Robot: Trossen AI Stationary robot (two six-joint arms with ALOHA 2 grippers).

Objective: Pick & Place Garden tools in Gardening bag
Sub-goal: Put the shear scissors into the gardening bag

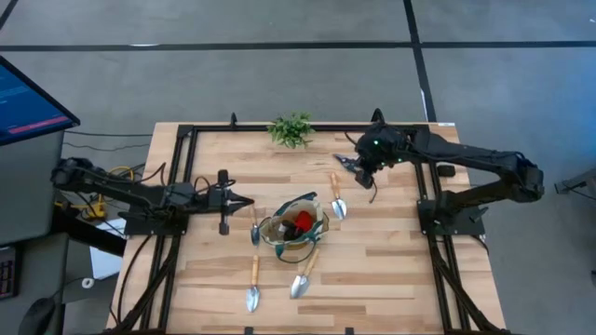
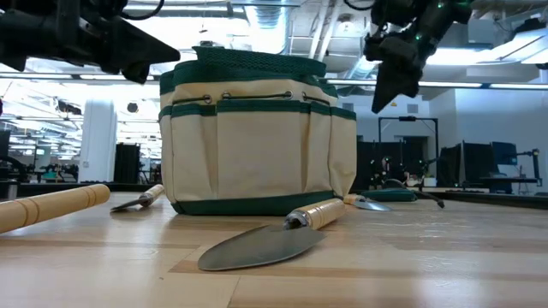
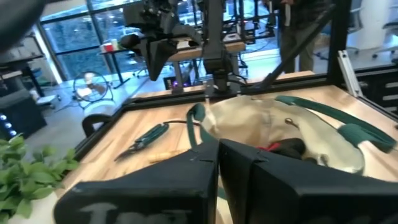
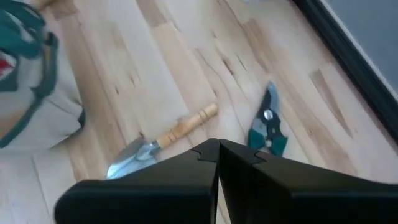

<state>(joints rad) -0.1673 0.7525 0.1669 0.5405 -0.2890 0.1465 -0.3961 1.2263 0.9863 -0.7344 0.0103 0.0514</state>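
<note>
The tan gardening bag [image 1: 294, 226] with green trim stands mid-table, a red-and-black item [image 1: 302, 221] inside it. Wooden-handled trowels lie around it: one on its right [image 1: 336, 197], one on its left [image 1: 254, 226], two nearer the front edge [image 1: 252, 285] [image 1: 304, 274]. Green-handled pruning shears [image 4: 267, 127] lie flat at the far right. My right gripper [image 4: 217, 147] hangs shut above the table between the shears and the right trowel [image 4: 163, 140], touching neither. My left gripper [image 3: 217, 148] is shut and level, left of the bag [image 3: 280, 127].
A leafy green plant [image 1: 291, 130] stands at the far edge. Black frame rails run along the table's left and right sides [image 1: 430, 200]. A monitor [image 1: 28, 98] stands off the table's left. Bare wood lies at the near right of the bag.
</note>
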